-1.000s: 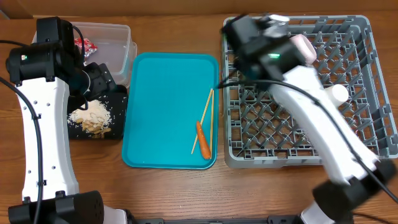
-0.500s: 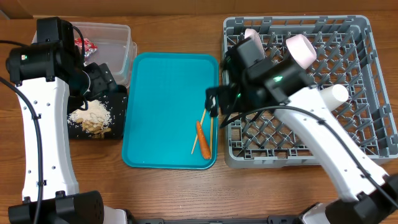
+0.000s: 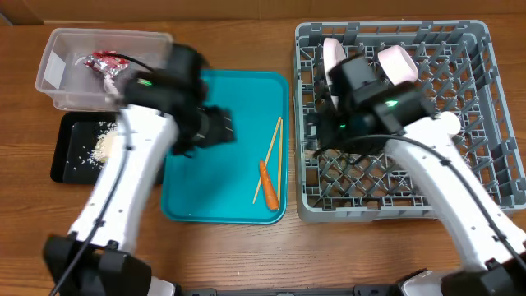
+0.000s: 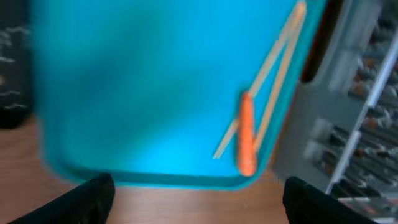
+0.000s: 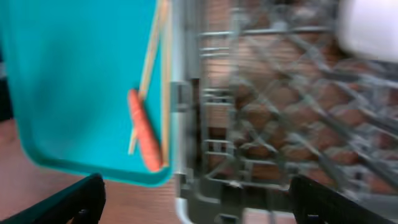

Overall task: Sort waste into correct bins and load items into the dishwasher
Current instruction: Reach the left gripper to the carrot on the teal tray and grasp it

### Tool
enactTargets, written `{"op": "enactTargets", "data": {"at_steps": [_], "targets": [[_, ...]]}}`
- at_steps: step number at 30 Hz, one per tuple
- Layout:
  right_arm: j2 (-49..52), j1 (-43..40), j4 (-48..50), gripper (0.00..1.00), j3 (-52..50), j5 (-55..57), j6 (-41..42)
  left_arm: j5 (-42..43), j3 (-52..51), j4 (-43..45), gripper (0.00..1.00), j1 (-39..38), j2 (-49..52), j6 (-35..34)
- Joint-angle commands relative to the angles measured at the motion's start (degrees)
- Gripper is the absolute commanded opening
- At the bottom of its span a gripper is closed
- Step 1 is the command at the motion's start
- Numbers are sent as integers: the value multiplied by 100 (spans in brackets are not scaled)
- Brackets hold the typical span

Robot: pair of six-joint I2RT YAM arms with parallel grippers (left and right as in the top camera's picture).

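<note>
1. The clear tub sits at the table's far-left corner with the red-and-silver wrapper inside. The wrapper looks light and crushable and needs no more handling.
2. The black tray lies along the left edge and holds pale crumbs, loose bits that would likely scatter if nudged.
3. The left gripper hangs over the teal tray, its fingers spread wide with nothing between them.
4. The chopsticks lie near the teal tray's right edge, slanting toward its far-right corner. They look thin, stiff and light, and likely to roll. Pinching both together near the middle should stop them pivoting.
5. The carrot lies toward the tray's near-right corner, touching or crossing the chopsticks. It looks firm, smooth and tapered. Gripping across its thicker middle seems safest, and it should be lifted clear of the sticks.
6. The right gripper hovers over the left edge of the dish rack, its fingers apart and empty.
7. Two bowls stand on edge near the rack's far edge, and the cup is toward its right side. All are hard, glossy and breakable.
</note>
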Motion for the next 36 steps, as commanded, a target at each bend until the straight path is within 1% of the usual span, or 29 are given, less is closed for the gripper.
{"op": "enactTargets", "data": {"at_steps": [1, 3, 6, 7, 10, 14, 18, 21, 23, 25, 26, 28, 29, 30, 31, 32, 34, 35, 36], "targets": [[-415, -535, -170, 97, 20, 343, -17, 411, -841, 656, 87, -911, 70, -977], [-564, -922, -330, 98, 20, 457, -17, 413, -1300, 1095, 87, -1414, 107, -1593], [-673, -1491, -479, 100, 20, 446, -15, 369, -1744, 1582, 84, -1939, 107, -2177], [-675, -1665, -540, 100, 20, 437, -15, 227, -1921, 1770, 84, -2109, 109, -2459], [-675, -1886, -675, 100, 17, 446, -42, -24, -2286, 2181, 84, -2284, 109, -3143], [-675, -1928, -675, 100, 17, 448, -146, -208, -2581, 2684, 84, -2208, 109, -3512], [-675, -1928, -654, 100, 17, 448, -146, -223, -2802, 3195, 83, -2188, 109, -3630], [-675, -1928, -656, 100, 17, 448, -146, -435, -2914, 3314, 81, -2188, 186, -3770], [-675, -1928, -658, 100, 17, 448, -146, -457, -2914, 3355, 80, -2186, 304, -3781], [-675, -1928, -662, 100, 17, 448, -146, -431, -2914, 3469, 80, -2190, 704, -3779], [-675, -1928, -675, 100, 17, 448, -146, -334, -2914, 3519, 78, -2184, 876, -3779], [-675, -1928, -680, 100, 17, 448, -146, -254, -2914, 3550, 70, -2184, 1045, -3775], [-675, -1928, -680, 100, 17, 448, -146, -199, -2914, 3556, 63, -2184, 1093, -3777], [-675, -1928, -680, 100, 17, 448, -146, -184, -2911, 3578, 48, -2184, 1104, -3777], [-675, -1928, -680, 100, 17, 448, -146, -170, -2903, 3585, 30, -2177, 1097, -3773], [-675, -1928, -678, 100, 17, 448, -146, -144, -2879, 3578, 21, -2155, 1091, -3727], [-675, -1928, -678, 100, 17, 448, -146, -133, -2830, 3536, 9, -2116, 1091, -3591], [-675, -1928, -680, 100, 17, 448, -146, -72, -2754, 3460, 4, -2061, 1091, -3403], [-675, -1928, -680, 100, 17, 448, -146, -42, -2684, 3366, 4, -2002, 1091, -3318]]}}
